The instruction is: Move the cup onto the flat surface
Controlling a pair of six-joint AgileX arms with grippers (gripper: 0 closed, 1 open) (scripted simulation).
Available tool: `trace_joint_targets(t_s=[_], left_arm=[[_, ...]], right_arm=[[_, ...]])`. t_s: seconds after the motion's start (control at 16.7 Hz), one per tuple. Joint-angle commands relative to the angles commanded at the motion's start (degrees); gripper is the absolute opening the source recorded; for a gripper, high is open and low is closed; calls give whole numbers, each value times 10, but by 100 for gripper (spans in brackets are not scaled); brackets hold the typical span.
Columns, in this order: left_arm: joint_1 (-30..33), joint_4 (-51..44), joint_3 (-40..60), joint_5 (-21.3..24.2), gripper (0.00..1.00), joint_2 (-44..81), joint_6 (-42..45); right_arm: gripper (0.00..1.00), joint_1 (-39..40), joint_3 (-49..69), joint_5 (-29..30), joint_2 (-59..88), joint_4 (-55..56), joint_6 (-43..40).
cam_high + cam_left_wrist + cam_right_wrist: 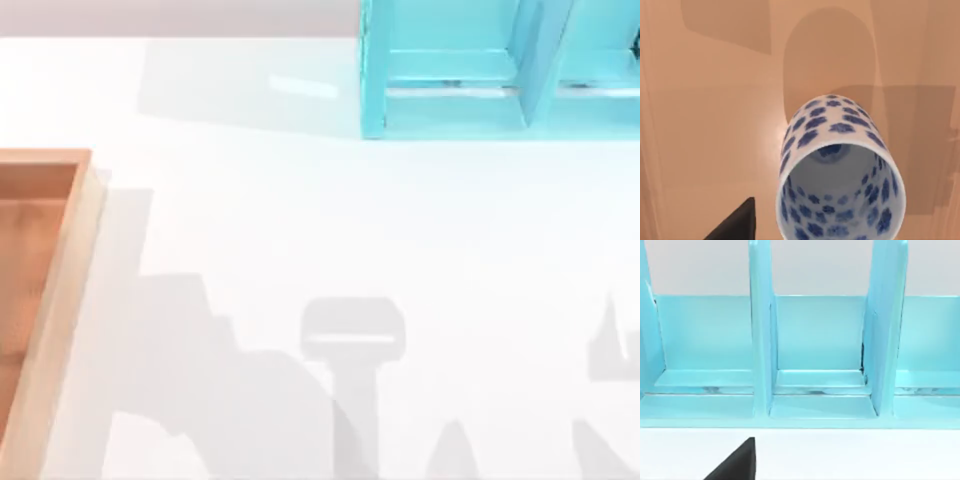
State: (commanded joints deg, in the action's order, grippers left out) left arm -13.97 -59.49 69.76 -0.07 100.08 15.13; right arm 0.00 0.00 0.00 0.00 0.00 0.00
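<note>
Glossy white tabletop spreads across the top view, marked with grey shadows toward six o'clock. At nine o'clock sits an orange-brown wooden tray with a raised rim, cut off by the picture's edge; at one o'clock stands a turquoise shelf unit with upright dividers.

The left wrist view looks down on the tray's floor, and on it stands the small round white cup with a blue speckled pattern — upright, mouth open to the camera, blue flecks inside and out. One black fingertip of the left gripper shows just beside the cup and apart from it; how wide that gripper stands cannot be told.

The right wrist view faces the shelf unit's compartments across a strip of white tabletop, with one black fingertip of the right gripper over that strip — its opening likewise cannot be told.
</note>
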Motion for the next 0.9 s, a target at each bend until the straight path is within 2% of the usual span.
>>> trace_joint_targets(t_s=[0.3,0.6,0.9], left_arm=[[-2,81,-60,0,100,20,2],[-2,93,-69,0,100,24,2],[-2,93,-69,0,62,24,2]], right_arm=[[100,0,0,0,0,0,0],[100,0,0,0,0,0,0],[100,0,0,0,0,0,0]])
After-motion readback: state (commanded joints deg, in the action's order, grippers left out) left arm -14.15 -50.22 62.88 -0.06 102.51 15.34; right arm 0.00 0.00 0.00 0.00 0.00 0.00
